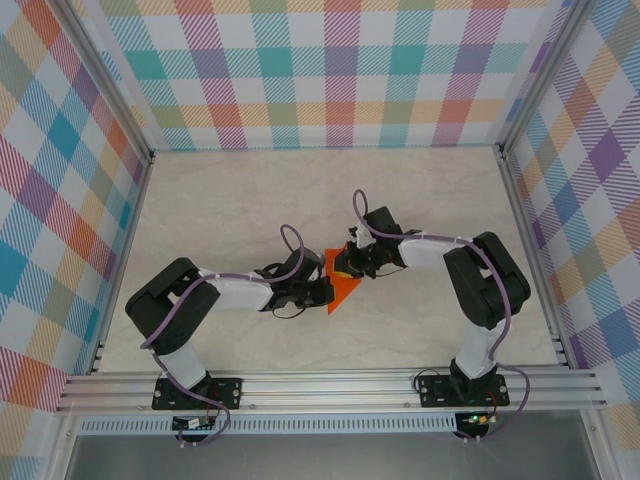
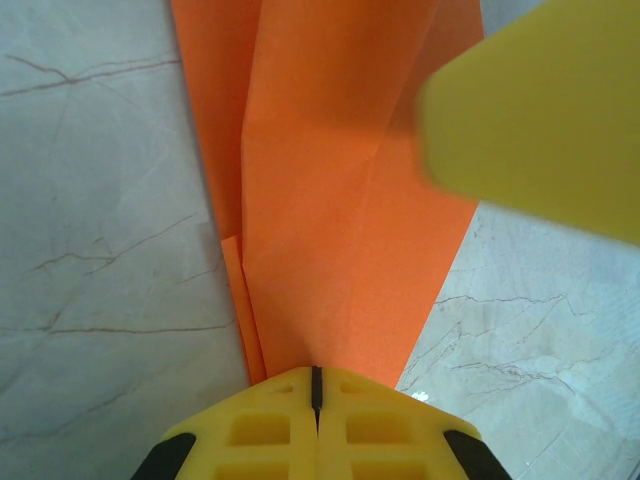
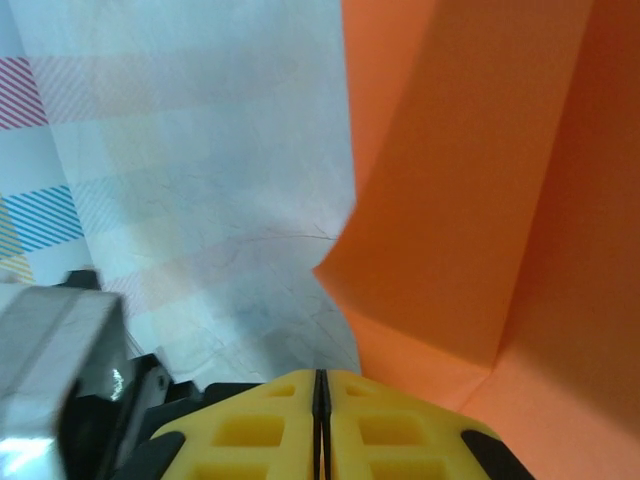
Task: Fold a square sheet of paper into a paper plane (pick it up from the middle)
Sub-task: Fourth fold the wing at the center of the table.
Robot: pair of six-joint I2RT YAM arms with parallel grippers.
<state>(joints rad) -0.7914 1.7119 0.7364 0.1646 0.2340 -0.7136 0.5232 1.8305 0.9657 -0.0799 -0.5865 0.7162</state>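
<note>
Arms bent inward, left end effector [image 2: 316,374] and right end effector [image 3: 320,376] closed

**Pale marbled surface [image 1: 250,200] enclosed by plaid walls [image 1: 330,70]**

The surface is cream, with faint grey veins like stone. Walls on three sides carry a pastel plaid of teal, orange, purple and yellow. Silver aluminium rails [image 1: 330,385] run along the near edge, and slim metal posts [image 1: 104,80] rise at the back corners.

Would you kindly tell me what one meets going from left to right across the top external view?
Left plaid wall → left arm → folded orange paper → right arm → right plaid wall.
</note>
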